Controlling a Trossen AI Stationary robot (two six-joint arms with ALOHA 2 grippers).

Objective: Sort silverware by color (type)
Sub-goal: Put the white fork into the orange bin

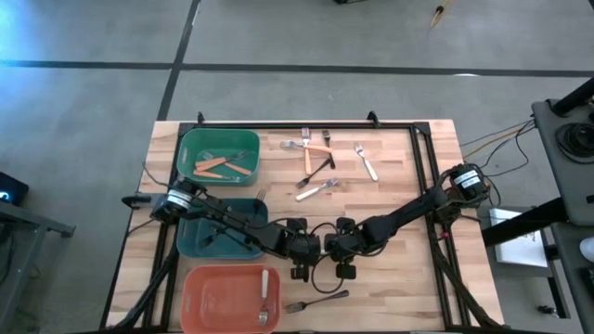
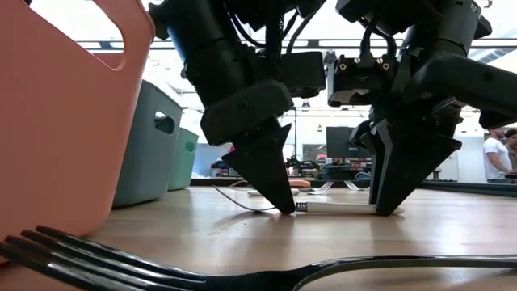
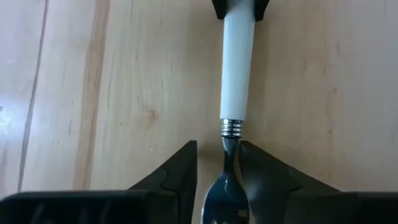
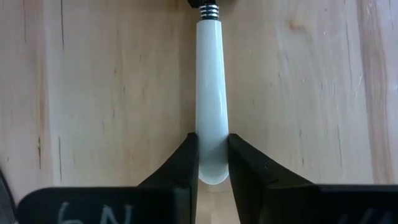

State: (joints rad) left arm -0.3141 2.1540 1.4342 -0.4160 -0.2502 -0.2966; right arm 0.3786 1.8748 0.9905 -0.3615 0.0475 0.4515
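A white-handled fork (image 2: pixel 339 208) lies level at the table top between my two grippers, near the table's middle. My left gripper (image 1: pixel 299 250) (image 3: pixel 217 155) is still partly open around its metal end. My right gripper (image 1: pixel 344 249) (image 4: pixel 212 149) is shut on its handle. Both point down in the low view. In the high view the grippers hide most of this fork. A black fork (image 1: pixel 316 301) (image 2: pixel 242 271) lies flat near the table's near edge. Several loose forks (image 1: pixel 316 162), orange-handled, black and white-handled, lie toward the far edge. My left gripper, not yet shut, has the fork's metal neck (image 3: pixel 229 152), just below the ringed collar, between its two fingers. It comes from above, and its fingers lie across the fork. My right gripper pinches the white handle's rounded free end (image 4: pixel 212 165) between its two fingers, also from above and across the fork. The fork sits level at the table top; whether it is lifted clear, I cannot tell.
Three bins stand along the table's left side: a green bin (image 1: pixel 251 139) with orange-handled forks, a teal bin (image 1: pixel 190 243) with black forks, and a salmon bin (image 1: pixel 200 278) with a white-handled fork (image 1: pixel 264 297). A dark frame borders the table. Bare wood lies to the right.
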